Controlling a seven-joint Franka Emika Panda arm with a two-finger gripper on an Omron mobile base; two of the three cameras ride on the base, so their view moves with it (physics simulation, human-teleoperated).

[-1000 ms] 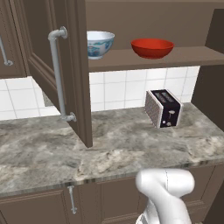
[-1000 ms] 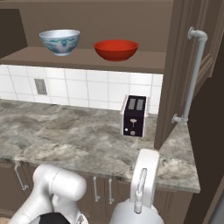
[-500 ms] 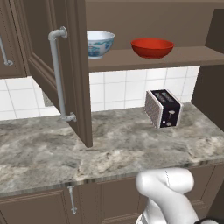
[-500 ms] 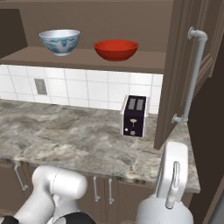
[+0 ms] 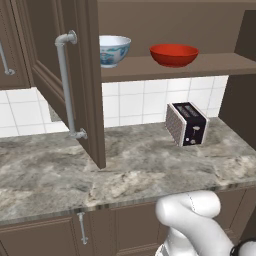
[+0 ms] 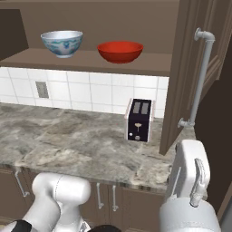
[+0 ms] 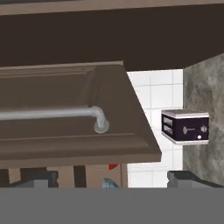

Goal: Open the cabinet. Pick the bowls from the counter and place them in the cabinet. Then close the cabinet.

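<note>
Over the last second your arm has swung toward the right-hand cabinet door [image 6: 181,77]: in the right base view its upper link has slid from mid-frame to just below that door's bar handle [image 6: 199,81]. Nothing else has shifted. That reads as the approach for closing, because both bowls are already on the cabinet shelf [image 5: 210,65]: the white-and-blue bowl [image 5: 114,50] on the left, the red bowl [image 5: 174,55] just to its right, the two apart. The counter [image 5: 125,170] now carries only the toaster [image 5: 187,123], near the back wall.

In the hand view your gripper [image 7: 113,179] stands with its jaws wide apart, holding nothing, and looks along a door panel with the handle elbow [image 7: 98,118] ahead of the tips but not yet between them. You have both doors left to shut; the left door [image 5: 85,80] also hangs fully open over the counter.

No brand, label or writing is legible anywhere; the toaster's front shows only small controls.
</note>
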